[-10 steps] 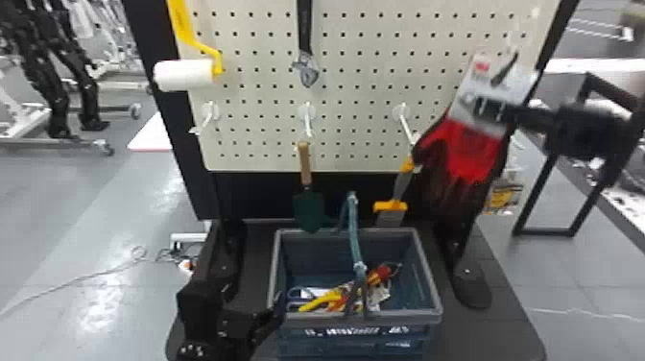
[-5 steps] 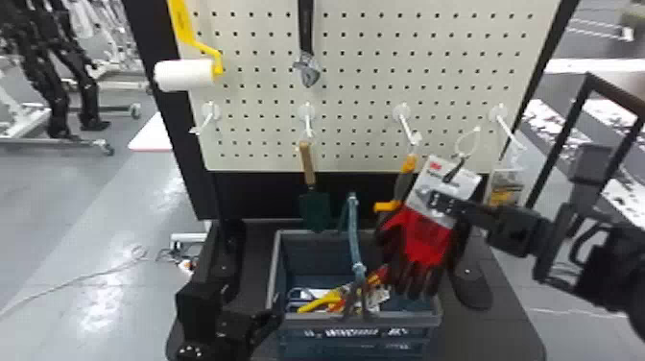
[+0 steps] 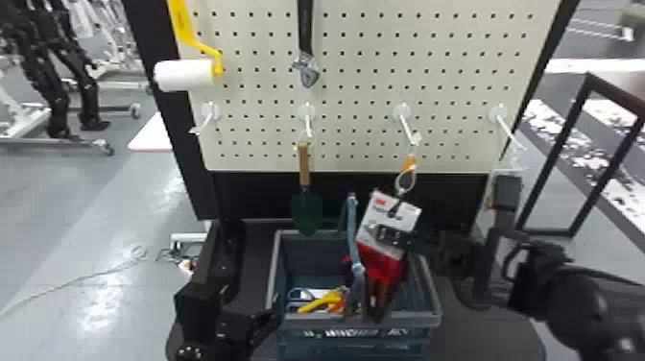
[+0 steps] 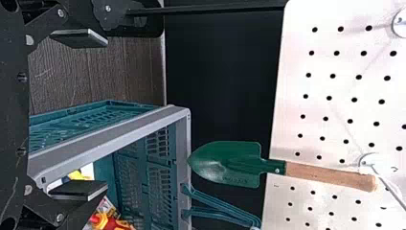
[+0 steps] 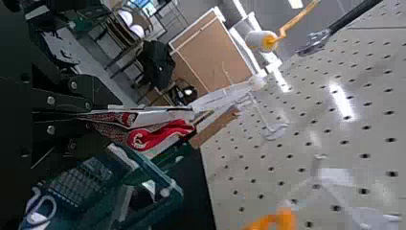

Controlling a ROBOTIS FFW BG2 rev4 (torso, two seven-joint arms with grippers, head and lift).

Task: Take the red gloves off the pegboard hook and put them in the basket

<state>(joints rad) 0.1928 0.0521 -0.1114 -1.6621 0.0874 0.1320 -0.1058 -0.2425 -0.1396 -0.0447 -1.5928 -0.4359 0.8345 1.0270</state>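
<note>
The red gloves point(image 3: 382, 269) with their white card hang from my right gripper point(image 3: 384, 233), over the right part of the basket point(image 3: 355, 322) and beside its raised blue handle. In the right wrist view my right gripper point(image 5: 91, 115) is shut on the card and cuff of the gloves point(image 5: 158, 136). My left gripper point(image 3: 271, 319) waits at the basket's front left corner; in the left wrist view the left gripper point(image 4: 91, 115) stands open, its fingers wide apart with nothing held.
A green trowel point(image 3: 305, 206) hangs from a pegboard hook behind the basket. Above are a paint roller point(image 3: 185, 74) and a wrench point(image 3: 306, 67). An orange-handled tool point(image 3: 409, 163) hangs behind the gloves' card. Yellow-handled tools point(image 3: 321, 301) lie inside the basket.
The right gripper has carried the gloves leftward and down from the right side of the pegboard to over the basket. The left arm has kept still.
</note>
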